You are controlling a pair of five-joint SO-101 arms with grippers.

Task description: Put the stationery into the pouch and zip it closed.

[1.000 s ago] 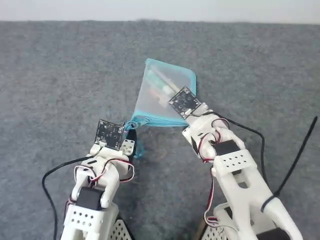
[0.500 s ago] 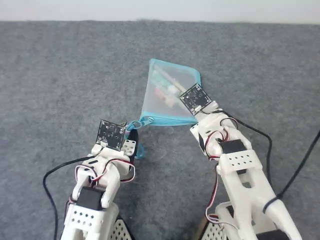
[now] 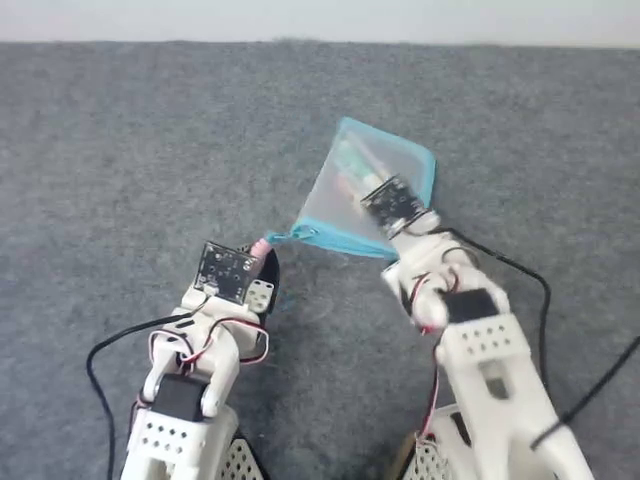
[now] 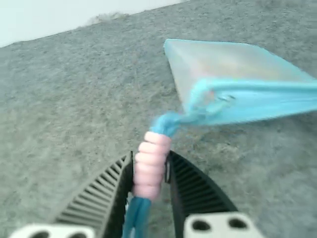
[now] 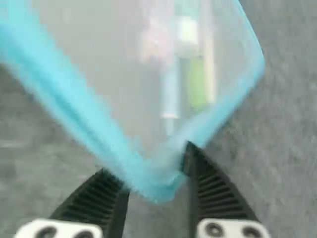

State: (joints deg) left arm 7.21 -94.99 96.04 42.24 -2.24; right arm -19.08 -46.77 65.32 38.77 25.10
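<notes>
Pouch: a translucent pouch (image 3: pixel 345 195) with blue trim is stretched between the two grippers over the grey mat (image 3: pixel 150 130).
Left gripper: the left gripper (image 4: pixel 148 161) is clamped on the pink beaded zip pull (image 4: pixel 150 158); a blue cord (image 4: pixel 171 121) runs ahead of the jaws to the pouch's zip end.
Right gripper: the right gripper (image 5: pixel 148 163) is opening at the pouch's blue-edged corner.
Stationery: the stationery (image 5: pixel 195 74) is seen inside the pouch, beyond the right jaws, as blurred green, blue and pink sticks.
Writing: any print is too blurred to be read.
Zip: how far it is closed cannot be told.

Left claw (image 4: pixel 148 157) clamped, right claw (image 5: pixel 148 166) opening
</notes>
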